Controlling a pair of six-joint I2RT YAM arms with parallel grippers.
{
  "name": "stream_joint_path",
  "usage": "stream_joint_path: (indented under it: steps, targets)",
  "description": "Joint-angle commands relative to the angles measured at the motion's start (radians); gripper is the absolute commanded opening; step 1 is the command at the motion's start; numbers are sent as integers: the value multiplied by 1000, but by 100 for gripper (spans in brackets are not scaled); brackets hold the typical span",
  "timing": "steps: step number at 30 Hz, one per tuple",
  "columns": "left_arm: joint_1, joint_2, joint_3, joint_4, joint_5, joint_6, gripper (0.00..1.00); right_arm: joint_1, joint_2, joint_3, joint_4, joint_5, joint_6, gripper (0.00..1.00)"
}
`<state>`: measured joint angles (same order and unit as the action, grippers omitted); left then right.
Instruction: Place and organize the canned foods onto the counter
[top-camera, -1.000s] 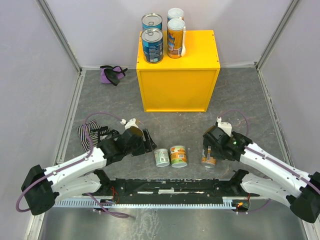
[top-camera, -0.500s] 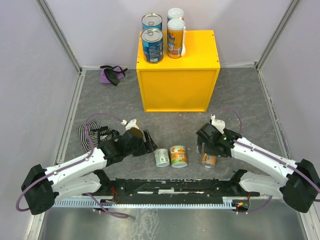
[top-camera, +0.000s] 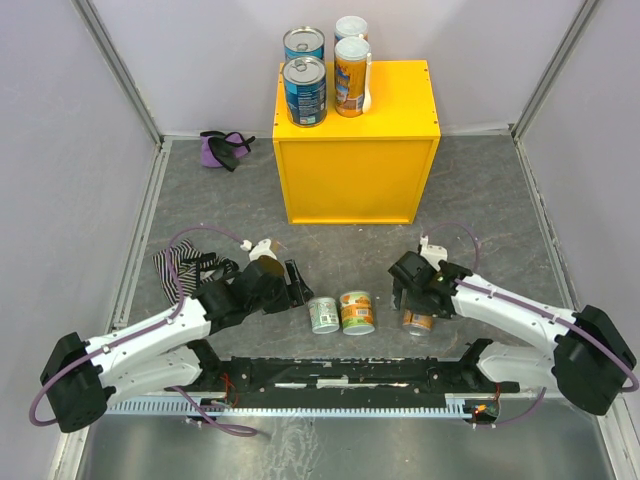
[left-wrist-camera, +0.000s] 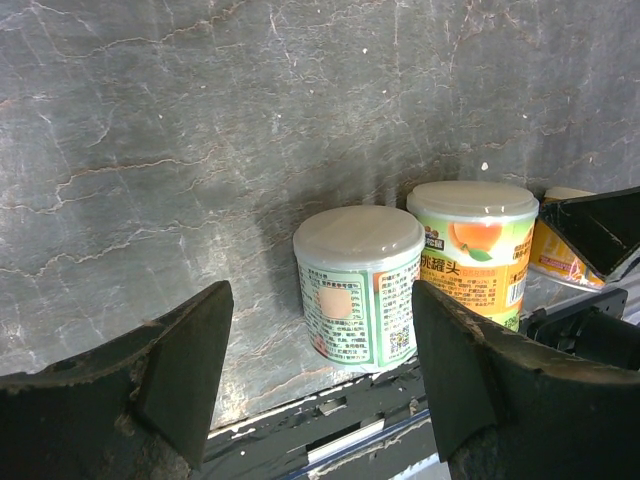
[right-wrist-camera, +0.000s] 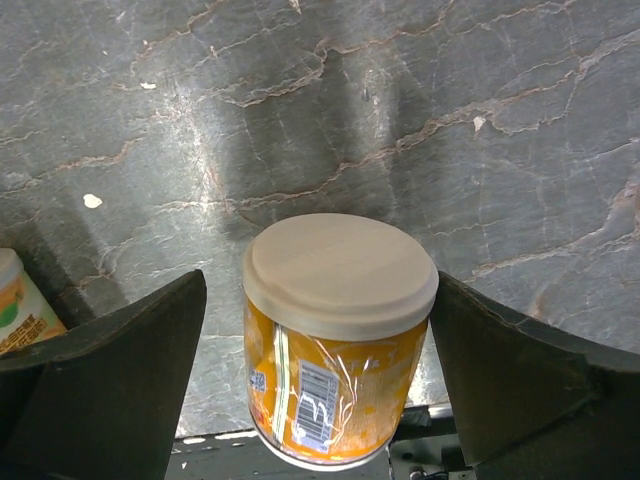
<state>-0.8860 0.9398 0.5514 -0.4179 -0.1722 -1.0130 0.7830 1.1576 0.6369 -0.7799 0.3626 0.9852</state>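
The right gripper (right-wrist-camera: 315, 300) stands wide open astride a short orange can with a pale lid (right-wrist-camera: 335, 395), fingers clear of it, its small print unreadable; the left gripper (left-wrist-camera: 320, 335) gapes empty before a pale-green can (left-wrist-camera: 358, 290) and an orange-fruit can (left-wrist-camera: 478, 250) bearing Chinese characters, its far side cut off by the finger; all three rest on grey veined stone flooring (top-camera: 480, 200); beyond, the bright yellow cube-shaped box (top-camera: 355, 185) carries two blue-labelled cans (top-camera: 305, 92) and two tall orange cans (top-camera: 351, 75), the rear ones partly hidden; pale walls (top-camera: 200, 60) enclose everything.

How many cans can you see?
7. On the yellow box: front blue can, back blue can, front tall orange can, back tall orange can. On the grey table: pale-green can, orange-and-green can, short orange can. More could hide behind the box.
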Motion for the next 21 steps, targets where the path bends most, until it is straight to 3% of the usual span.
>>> stream_joint_path:
  steps: [1, 6, 12, 18, 21]
  targets:
    - [-5, -12, 17, 12, 12, 16, 79, -4, 15, -16, 59, 2, 31, 96]
    - [-5, -4, 18, 25, 21, 29, 79, -4, 14, -32, 75, 4, 32, 86]
    - [-3, 11, 37, 39, 20, 54, 79, -4, -32, -18, 53, 8, 7, 43]
    - [-3, 21, 72, 35, 21, 90, 79, -3, -84, 24, 18, -17, -47, 18]
    - [-4, 13, 80, 32, 11, 97, 79, -2, -135, 52, 9, -28, -83, 11]
